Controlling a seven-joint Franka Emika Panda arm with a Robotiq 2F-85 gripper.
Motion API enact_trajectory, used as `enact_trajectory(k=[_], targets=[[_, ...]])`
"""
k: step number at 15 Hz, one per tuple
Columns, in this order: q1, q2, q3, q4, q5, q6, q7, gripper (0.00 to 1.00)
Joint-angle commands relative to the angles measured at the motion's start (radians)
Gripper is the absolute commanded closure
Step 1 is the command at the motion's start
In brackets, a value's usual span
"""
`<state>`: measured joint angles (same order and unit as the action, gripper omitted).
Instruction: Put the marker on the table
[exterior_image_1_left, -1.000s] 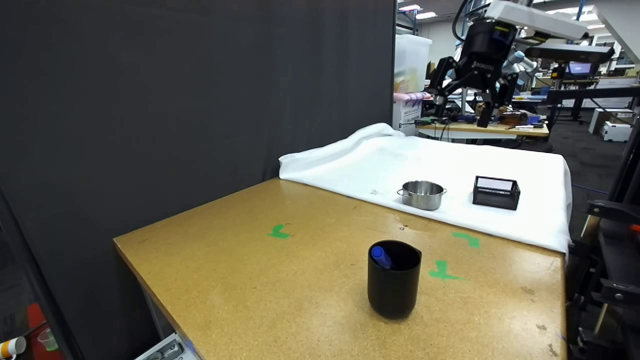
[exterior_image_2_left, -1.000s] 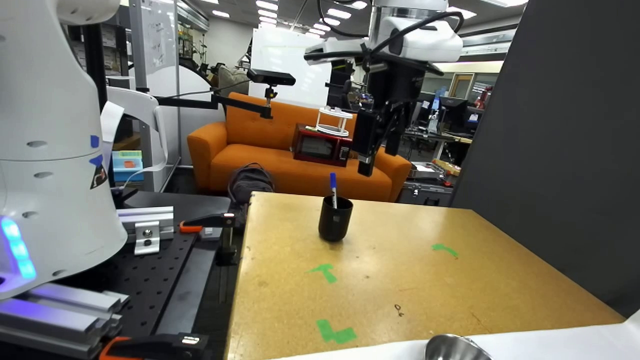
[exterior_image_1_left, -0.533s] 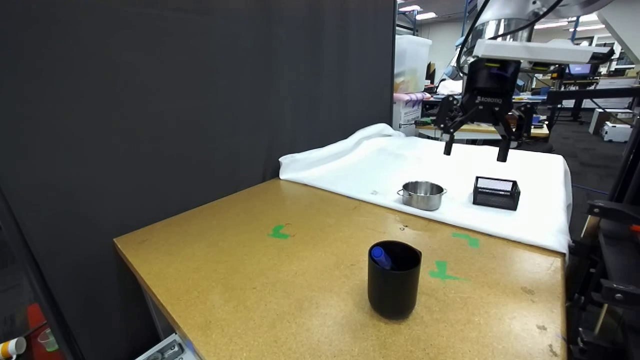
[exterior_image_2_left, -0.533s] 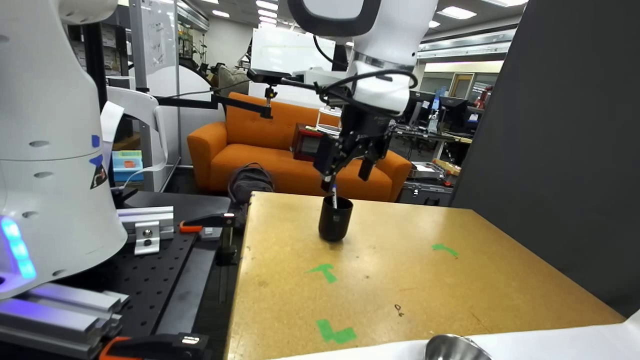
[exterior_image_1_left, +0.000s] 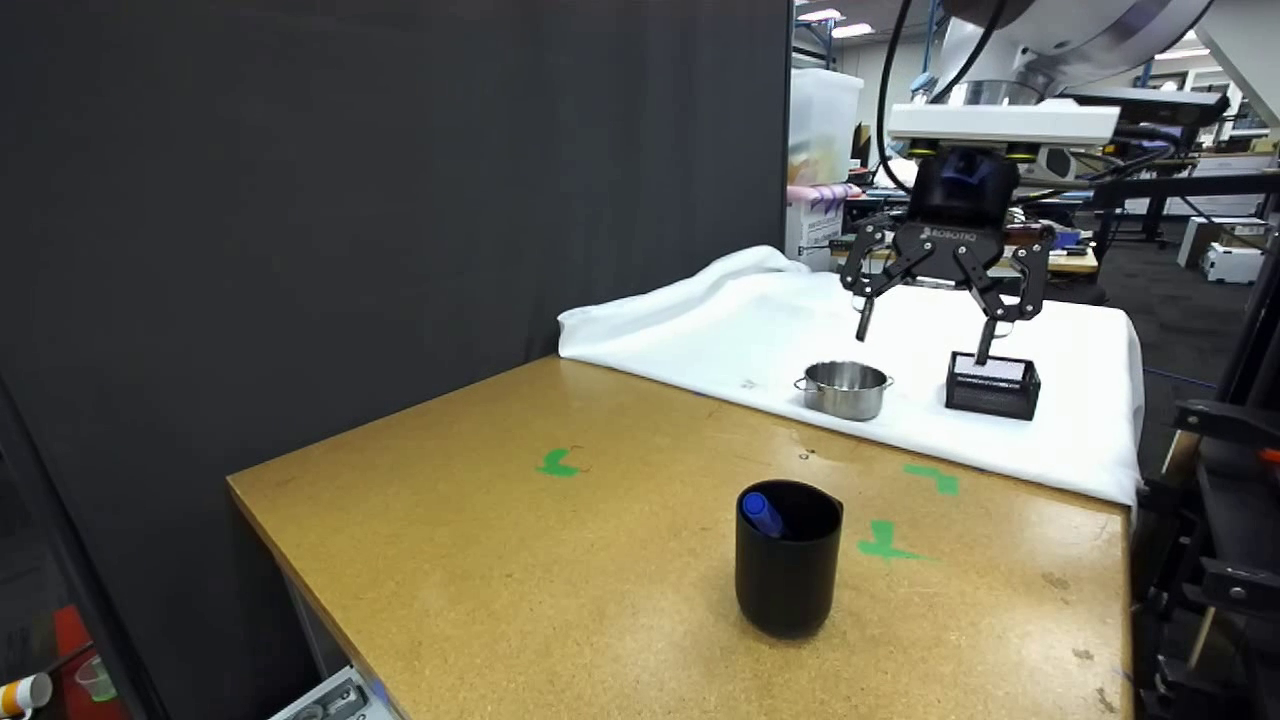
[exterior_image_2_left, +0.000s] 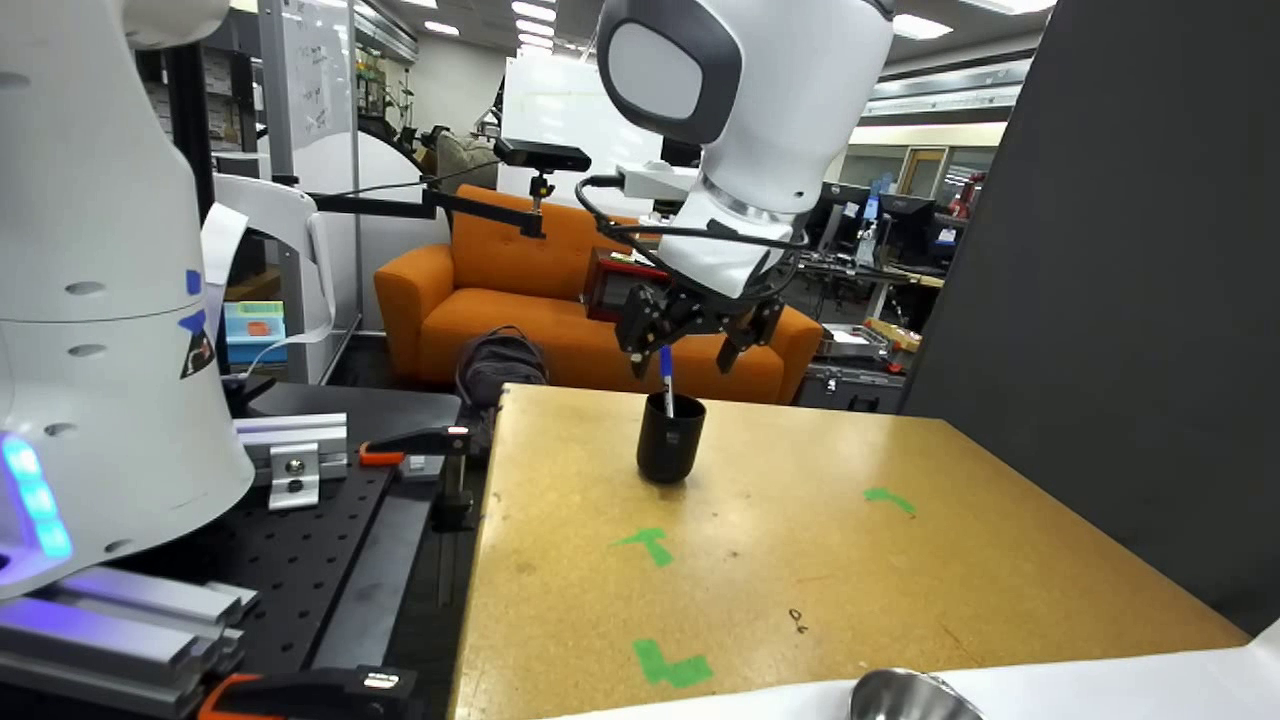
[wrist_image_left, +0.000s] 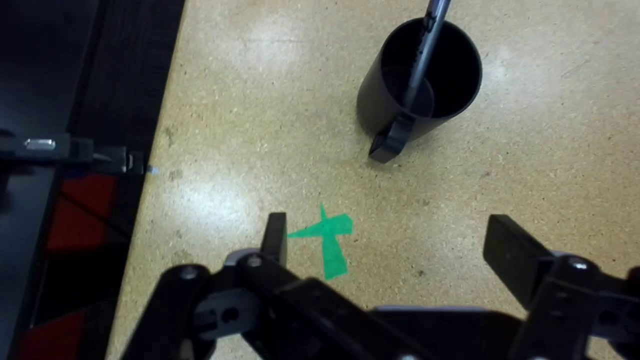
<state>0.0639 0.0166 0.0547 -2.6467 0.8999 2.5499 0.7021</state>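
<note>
The slim blue-capped marker (exterior_image_1_left: 763, 515) leans inside the black cup (exterior_image_1_left: 788, 595), which stands upright on the light-brown table (exterior_image_1_left: 480, 560). In an exterior view the marker (exterior_image_2_left: 667, 372) sticks up above the cup rim (exterior_image_2_left: 668, 450). In the wrist view the marker (wrist_image_left: 425, 57) crosses the cup mouth at the top, its upper end cut off by the frame; the cup handle (wrist_image_left: 392, 140) points toward my gripper. My gripper (wrist_image_left: 389, 222) is open and empty, its fingers wide apart above the table near a green tape mark. The gripper also shows in both exterior views (exterior_image_1_left: 924, 345) (exterior_image_2_left: 682, 364), above the table, apart from the cup.
A metal bowl (exterior_image_1_left: 845, 395) and a black mesh box (exterior_image_1_left: 1000, 398) stand on the white sheet (exterior_image_1_left: 700, 335) beyond the table. A dark panel (exterior_image_1_left: 400, 200) borders one table side. Clamps (exterior_image_2_left: 420, 445) and the robot base (exterior_image_2_left: 110, 400) are at the opposite side.
My gripper has come down and levelled out, and the wrist has turned so that both fingers face the camera in an exterior view. The marker and cup have not moved.
</note>
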Motion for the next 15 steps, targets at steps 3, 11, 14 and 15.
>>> enact_trajectory(k=[3,11,14,15], targets=[[0.036,0.107,0.042,0.053,0.211,-0.001,-0.030,0.00],[0.088,0.198,0.071,0.118,0.339,0.021,-0.071,0.39],[0.108,0.228,0.080,0.144,0.359,0.039,-0.082,0.52],[0.117,0.247,0.084,0.159,0.364,0.050,-0.087,0.48]])
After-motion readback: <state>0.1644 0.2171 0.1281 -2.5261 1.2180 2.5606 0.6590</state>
